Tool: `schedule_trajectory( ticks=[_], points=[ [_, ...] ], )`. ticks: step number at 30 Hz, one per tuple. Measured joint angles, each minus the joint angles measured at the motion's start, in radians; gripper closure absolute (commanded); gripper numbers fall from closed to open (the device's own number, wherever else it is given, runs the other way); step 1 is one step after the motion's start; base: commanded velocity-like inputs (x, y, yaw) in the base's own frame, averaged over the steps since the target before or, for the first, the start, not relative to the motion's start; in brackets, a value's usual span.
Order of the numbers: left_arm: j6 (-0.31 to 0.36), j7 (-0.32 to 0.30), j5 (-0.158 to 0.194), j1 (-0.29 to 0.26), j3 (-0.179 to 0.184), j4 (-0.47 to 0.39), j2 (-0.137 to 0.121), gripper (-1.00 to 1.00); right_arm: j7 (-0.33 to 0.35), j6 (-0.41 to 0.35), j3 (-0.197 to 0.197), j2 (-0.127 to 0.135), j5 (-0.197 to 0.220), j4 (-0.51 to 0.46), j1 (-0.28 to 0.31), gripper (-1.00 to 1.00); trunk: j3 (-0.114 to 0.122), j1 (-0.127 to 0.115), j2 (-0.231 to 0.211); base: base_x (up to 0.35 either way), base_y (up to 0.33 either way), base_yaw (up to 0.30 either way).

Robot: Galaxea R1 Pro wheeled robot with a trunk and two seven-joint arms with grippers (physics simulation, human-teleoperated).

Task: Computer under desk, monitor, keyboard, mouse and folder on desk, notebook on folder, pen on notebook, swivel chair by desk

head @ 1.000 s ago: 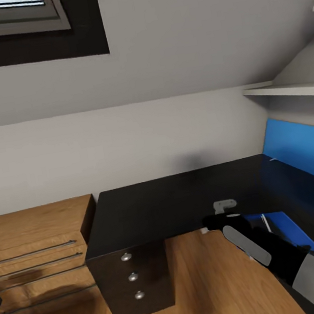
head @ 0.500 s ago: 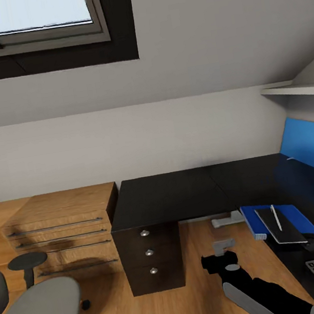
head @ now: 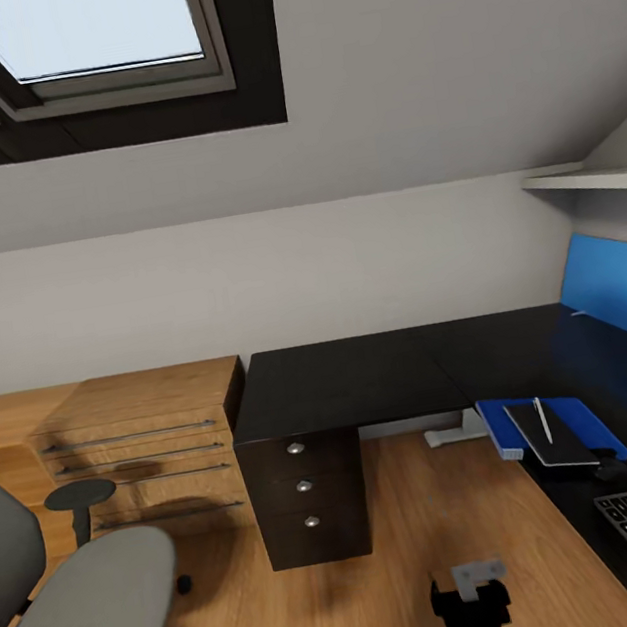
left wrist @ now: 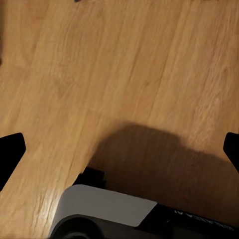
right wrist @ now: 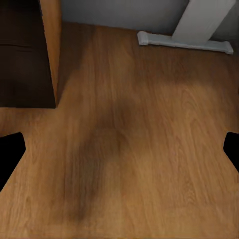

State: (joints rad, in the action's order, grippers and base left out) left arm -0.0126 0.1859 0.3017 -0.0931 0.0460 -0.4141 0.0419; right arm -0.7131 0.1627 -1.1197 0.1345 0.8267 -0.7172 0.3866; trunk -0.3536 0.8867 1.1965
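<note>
1. The head view looks from high up, forward and down across the room, facing the sloped wall and skylight (head: 87, 30); the table (head: 364, 378) lies ahead and runs off to the right, the swivel chair (head: 78, 614) sits near at lower left.
2. The left wrist view looks steeply down at the wood floor (left wrist: 129, 74) from close range, with a grey and black part of the robot (left wrist: 109, 214) in frame.
3. The right wrist view looks down at the floor (right wrist: 149, 149) from somewhat farther, facing the table's white pedestal leg (right wrist: 199, 25) and dark drawer unit (right wrist: 25, 55).
4. The head and right wrist views share the floor, the drawer unit (head: 307, 497) and the pedestal foot (head: 454, 431).
</note>
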Motion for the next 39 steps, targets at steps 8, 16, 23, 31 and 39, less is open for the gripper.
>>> schedule_trajectory(
  ticks=[8,16,23,31,39],
  points=[
    [-0.035,0.001,0.000,0.000,0.001,0.026,0.001,-1.00,0.297,0.234,-0.032,-0.146,0.005,0.458,0.000,-1.00,0.009,-0.011,-0.021,-0.002,0.000,0.000],
    [-0.027,0.001,0.000,0.000,0.005,0.067,0.005,-1.00,0.325,0.257,-0.030,-0.161,0.008,0.503,0.001,-1.00,0.034,-0.042,-0.077,0.000,0.000,0.131],
    [-0.026,0.001,0.000,0.000,0.005,0.068,0.006,-1.00,0.325,0.259,-0.031,-0.164,0.008,0.535,0.000,-1.00,0.056,-0.069,-0.126,0.000,0.000,0.267],
    [-0.029,-0.003,0.001,0.000,0.003,0.077,0.002,-1.00,0.326,0.375,-0.028,-0.167,0.012,0.647,-0.021,-1.00,0.081,-0.100,-0.182,0.000,0.000,0.275],
    [-0.090,-0.003,0.003,0.001,0.000,0.185,-0.039,-1.00,0.327,0.578,-0.028,-0.165,0.017,0.682,-0.159,-1.00,0.106,-0.130,-0.238,0.000,0.000,0.275]
  ],
)
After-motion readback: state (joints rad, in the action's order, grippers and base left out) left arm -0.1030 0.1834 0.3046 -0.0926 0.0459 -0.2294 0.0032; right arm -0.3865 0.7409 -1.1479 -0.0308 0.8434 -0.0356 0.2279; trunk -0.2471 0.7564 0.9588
